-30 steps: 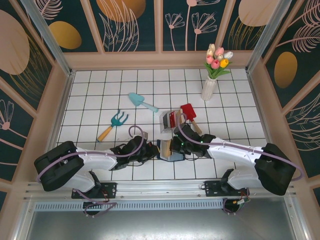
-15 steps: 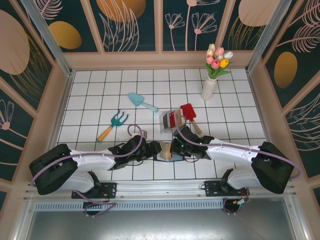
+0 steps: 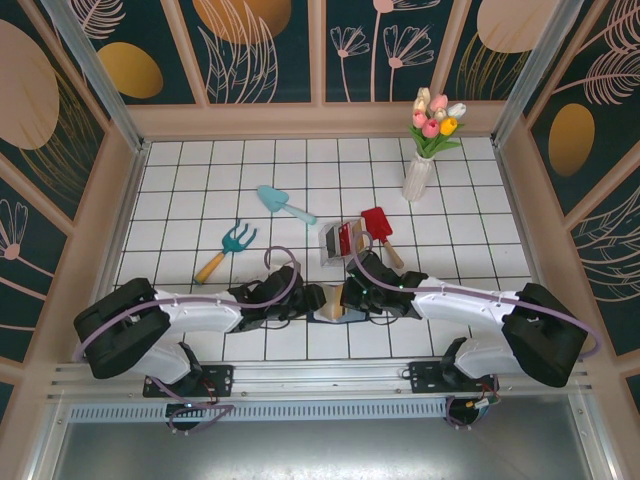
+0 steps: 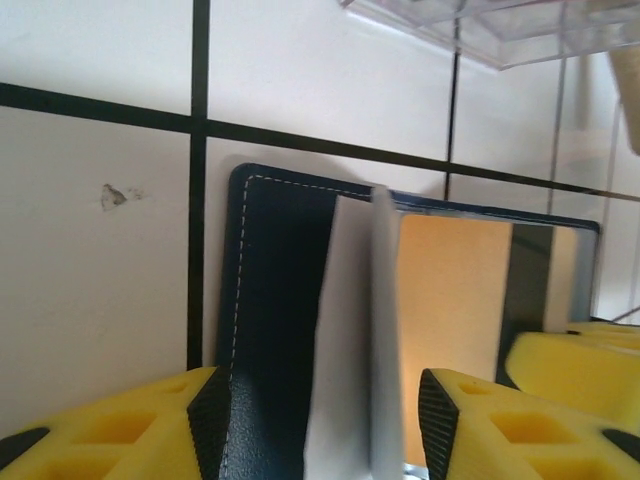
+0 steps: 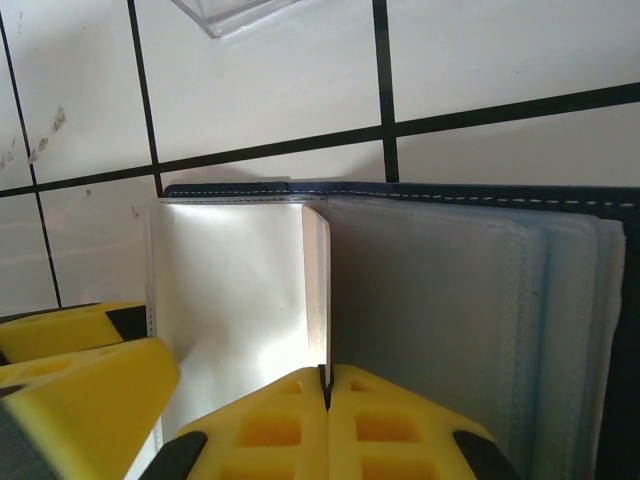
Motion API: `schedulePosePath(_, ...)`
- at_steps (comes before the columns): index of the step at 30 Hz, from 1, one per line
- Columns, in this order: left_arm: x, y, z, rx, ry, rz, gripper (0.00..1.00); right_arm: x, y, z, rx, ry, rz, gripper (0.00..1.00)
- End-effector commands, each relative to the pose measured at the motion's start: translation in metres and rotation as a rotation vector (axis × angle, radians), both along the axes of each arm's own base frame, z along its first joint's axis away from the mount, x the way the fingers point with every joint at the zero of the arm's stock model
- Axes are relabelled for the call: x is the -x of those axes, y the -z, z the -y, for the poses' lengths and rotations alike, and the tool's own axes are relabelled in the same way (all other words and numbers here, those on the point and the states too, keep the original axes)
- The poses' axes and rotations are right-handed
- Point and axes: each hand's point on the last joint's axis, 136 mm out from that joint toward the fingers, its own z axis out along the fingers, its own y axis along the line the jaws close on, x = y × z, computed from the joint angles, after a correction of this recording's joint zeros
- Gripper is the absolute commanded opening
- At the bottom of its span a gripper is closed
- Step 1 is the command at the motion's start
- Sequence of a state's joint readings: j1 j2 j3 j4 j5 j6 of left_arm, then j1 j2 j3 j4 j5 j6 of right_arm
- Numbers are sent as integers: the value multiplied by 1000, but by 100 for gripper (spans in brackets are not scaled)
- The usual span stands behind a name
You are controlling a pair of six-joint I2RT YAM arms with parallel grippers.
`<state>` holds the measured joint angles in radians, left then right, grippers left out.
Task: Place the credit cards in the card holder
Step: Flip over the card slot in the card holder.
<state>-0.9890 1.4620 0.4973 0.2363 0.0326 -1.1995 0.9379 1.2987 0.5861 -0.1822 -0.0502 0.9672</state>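
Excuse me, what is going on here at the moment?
Both arms meet at the open card holder at the front of the table. The right gripper is shut on a tan card, holding it upright. The left gripper is open, its fingers either side of an inner sleeve. The tan card is over the open holder.

Overhead: the card holder [image 3: 333, 313] sits mostly under the left claw [image 3: 312, 298] and right claw [image 3: 350, 297], its slots too small to read. Left wrist: holder's lower end cut by the frame bottom, tan card [image 4: 450, 300] partly behind an upright pale leaf [image 4: 355, 340], clear rack [image 4: 500, 25] clipped at the top and blurred. Right wrist: holder runs off right and bottom edges; the pinched-together claw fingers [image 5: 400, 420] cover the card's foot.
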Motion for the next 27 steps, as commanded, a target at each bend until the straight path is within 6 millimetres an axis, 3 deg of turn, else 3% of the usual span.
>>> schedulePosePath(1, 0, 12, -6, -106, 22, -1, 54, -1, 0, 9, 42, 3, 8, 0)
schedulePosePath(3, 0, 16, -7, -121, 26, -8, 53, -2, -1, 9, 39, 6, 12, 0)
schedulePosePath(12, 0, 15, -7, -121, 34, 1, 20, -8, -15, 8, 5, 14, 34, 0)
schedulePosePath(17, 1, 17, -7, -129, 38, -7, 20, -11, -37, 16, 15, 38, 69, 0)
schedulePosePath(24, 0, 14, -6, -122, 43, 0, 22, -8, -50, 59, 164, 112, 103, 0)
schedulePosePath(27, 0, 13, -5, -122, 45, 3, 22, -7, -52, 68, 191, 126, 109, 0)
